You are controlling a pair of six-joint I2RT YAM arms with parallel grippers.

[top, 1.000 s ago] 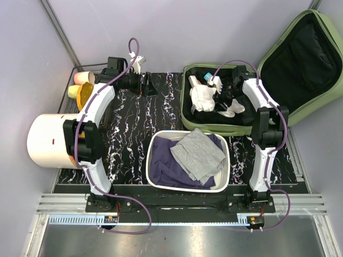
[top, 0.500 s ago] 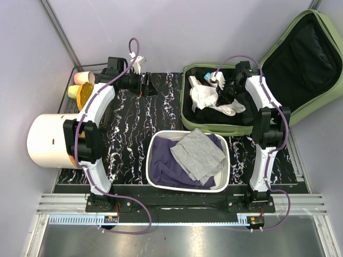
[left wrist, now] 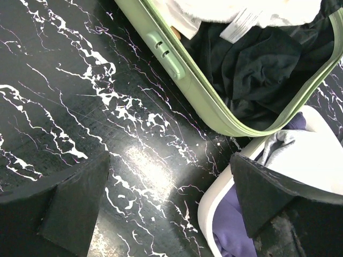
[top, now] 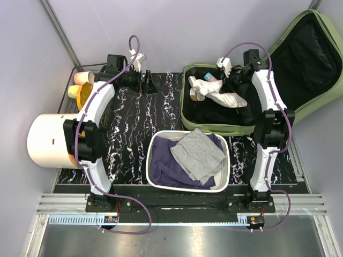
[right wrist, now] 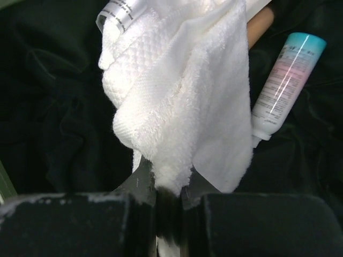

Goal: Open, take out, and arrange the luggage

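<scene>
The olive-green luggage (top: 210, 129) lies open at the back right, its black-lined lid (top: 305, 59) leaning out to the right. Inside lie black clothes (right wrist: 59, 123), a white towel (top: 214, 92) and a small bottle (right wrist: 284, 80). My right gripper (right wrist: 169, 184) is shut on a fold of the white towel (right wrist: 182, 96), which hangs lifted over the luggage's contents. My left gripper (left wrist: 171, 206) hangs open and holds nothing above the dark marbled table, left of the luggage's green rim (left wrist: 203, 91). From above, the left gripper (top: 147, 83) sits at the back centre.
A white bin (top: 151, 160) with grey and purple cloths stands in front of the luggage, and its rim (left wrist: 217, 195) shows by my left fingers. A white cylinder (top: 48, 140) and coloured cups (top: 81, 88) are at the left edge.
My right gripper has closed on the white towel and drawn it up and back. The left arm has not moved.
</scene>
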